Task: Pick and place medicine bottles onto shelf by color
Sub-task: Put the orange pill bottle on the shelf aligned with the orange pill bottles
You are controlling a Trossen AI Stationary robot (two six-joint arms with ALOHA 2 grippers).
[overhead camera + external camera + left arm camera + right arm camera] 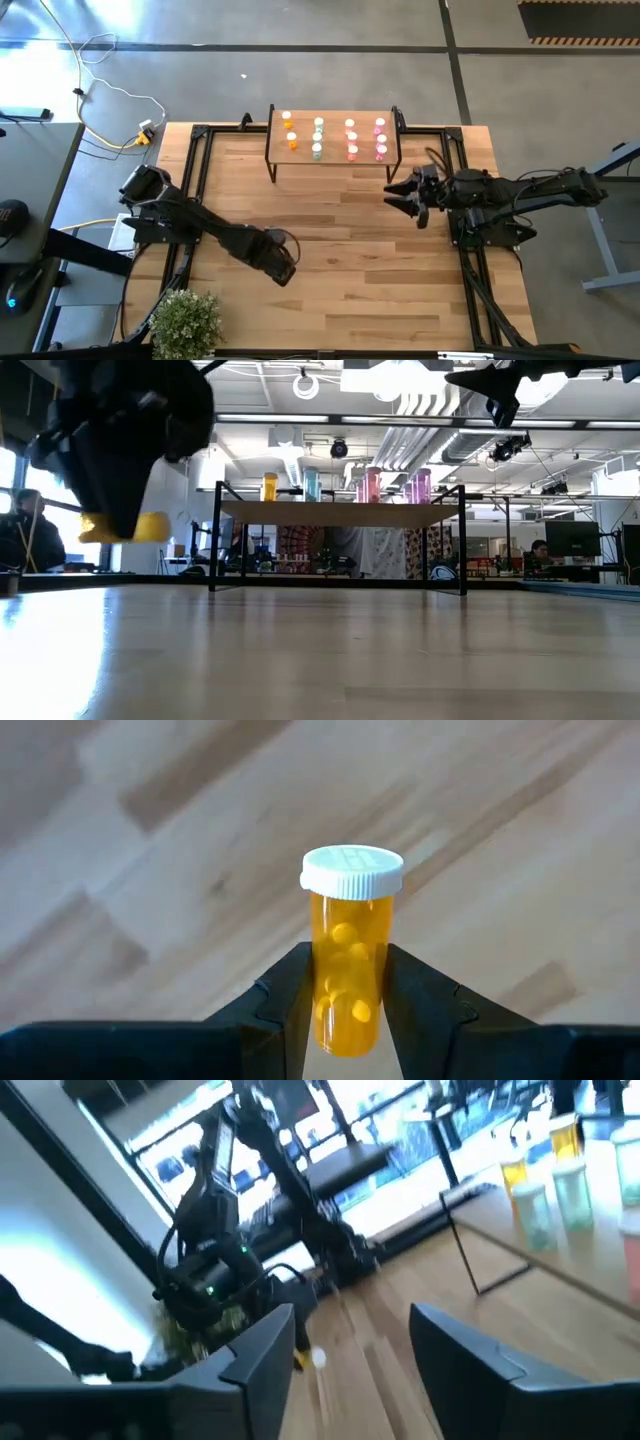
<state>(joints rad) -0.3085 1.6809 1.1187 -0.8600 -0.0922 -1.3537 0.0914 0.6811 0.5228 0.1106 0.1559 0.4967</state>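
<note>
My left gripper (283,262) hangs over the near left middle of the table, shut on an orange medicine bottle (348,955) with a white cap; the bottle also shows in the low view (125,527). The shelf (333,158) stands at the table's far edge on black legs. Bottles stand upright on it in columns: orange (290,132), pale green (318,138), salmon-red (351,140) and pink (381,140). My right gripper (400,195) is open and empty, in the air just near and right of the shelf; its fingers also show apart in its wrist view (345,1350). My left gripper pinches the bottle's orange body (347,995), toward its bottom end, between its two fingers (290,1000). The fingers come from above and lie across the bottle. The bottle lies about level, its white cap (352,872) sticking out, lifted clear of the table.
A potted plant (185,320) stands at the table's near left corner. Black frame rails (200,160) run along the table's left and right sides. Bare wood lies between the two grippers. People (25,530) sit in the room beyond the table.
</note>
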